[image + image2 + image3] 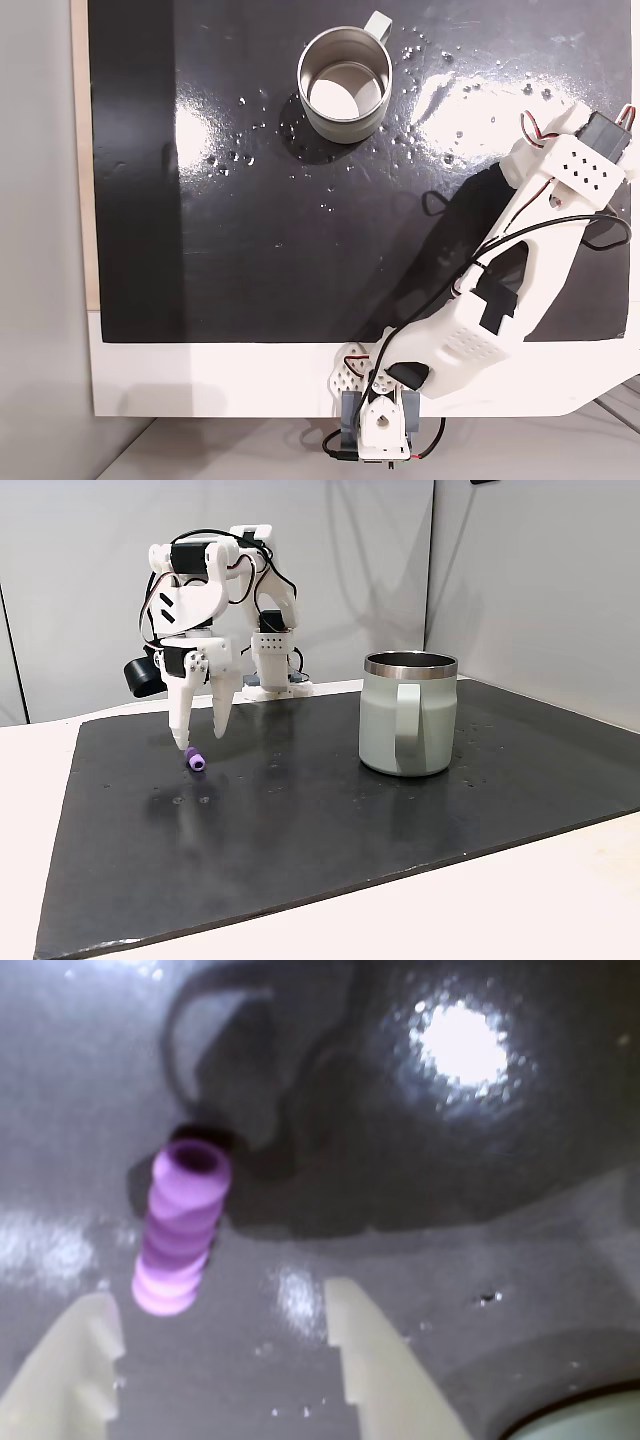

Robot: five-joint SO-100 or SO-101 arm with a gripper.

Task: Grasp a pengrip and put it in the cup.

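The pengrip (178, 1230) is purple, with lighter and darker rings along it in the wrist view. In a fixed view it is a small purple bit (196, 761) on the black mat (300, 810).

The cup (408, 715) is pale grey-green outside, with a shiny silver rim. From above, its inside (344, 85) is silvery and bright.

The mat is black and shiny, with white glare spots and tiny pale specks (440, 110). The table (230, 380) under it is white.

The gripper (202, 738) is white. Its fingers (370, 1360) look cream in the wrist view. The arm (520, 260) is white with black parts, black wires and a few red wires.

The far wall (540, 580) is grey.
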